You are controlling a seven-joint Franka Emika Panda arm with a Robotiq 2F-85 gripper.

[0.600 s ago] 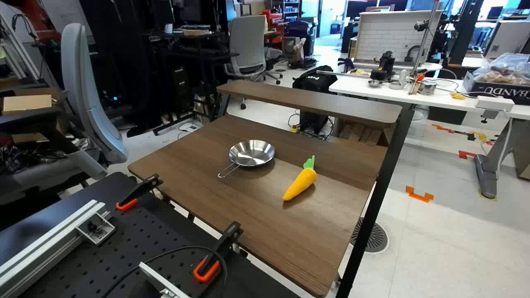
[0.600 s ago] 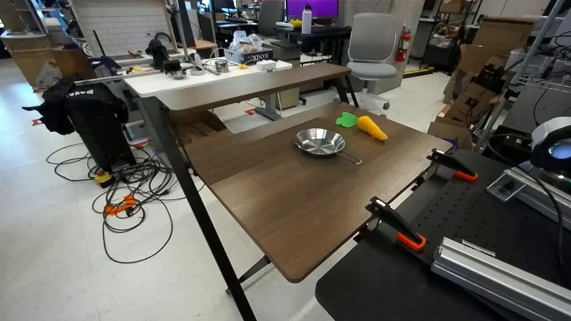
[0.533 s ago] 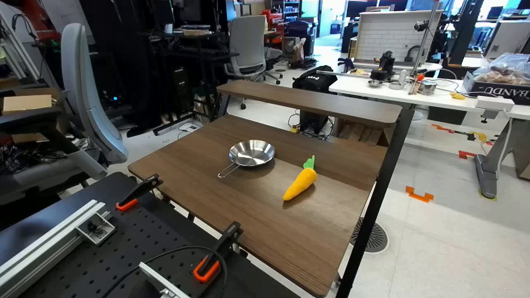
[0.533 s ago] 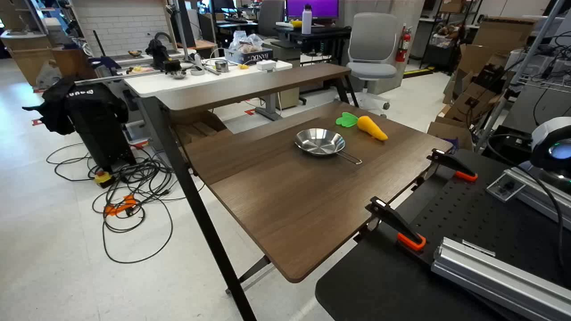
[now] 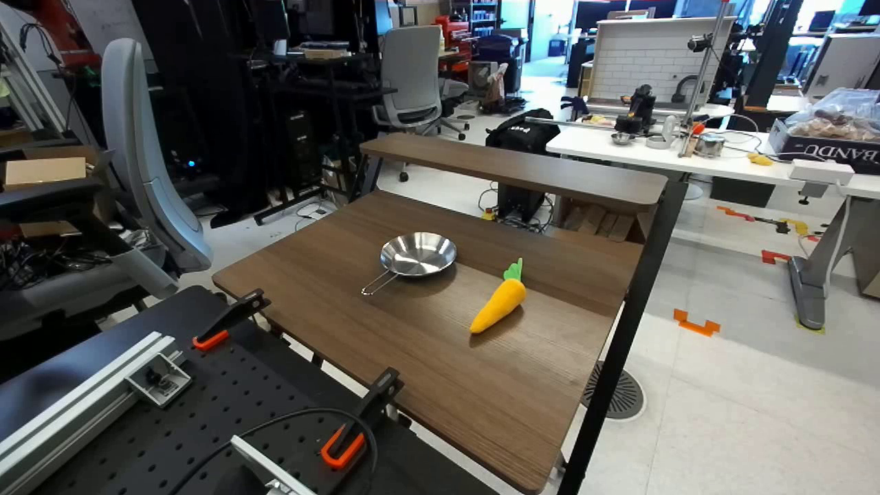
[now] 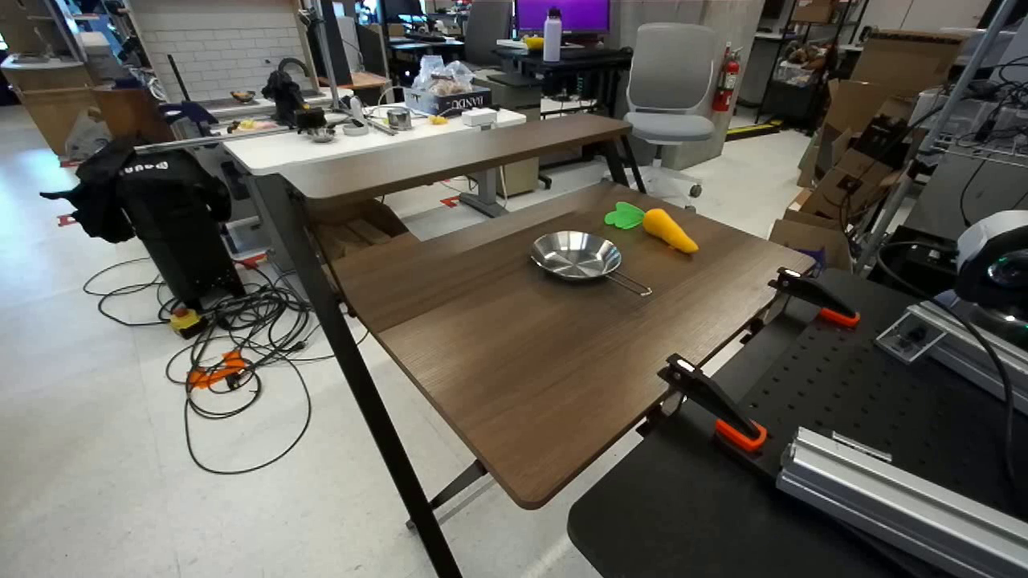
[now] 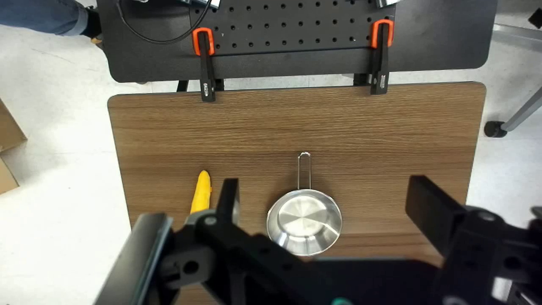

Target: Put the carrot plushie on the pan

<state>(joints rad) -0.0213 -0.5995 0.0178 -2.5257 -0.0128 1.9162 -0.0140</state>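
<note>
Yellow carrot plushie lies unshifted on the surface, between nine and ten o'clock of the unshifted pan in the wrist view; tool spread, so task judged unbegun.

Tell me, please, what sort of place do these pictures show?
Probably a robotics lab or workshop, to judge by the perforated black board and the black-and-orange clamps; a gray office chair suggests that people also work at desks here.

A pale, glossy floor spreads around a brown wood-grain table with a raised shelf, a white workbench, gray office chairs and piled cardboard boxes, catching bluish light at its far end.
</note>
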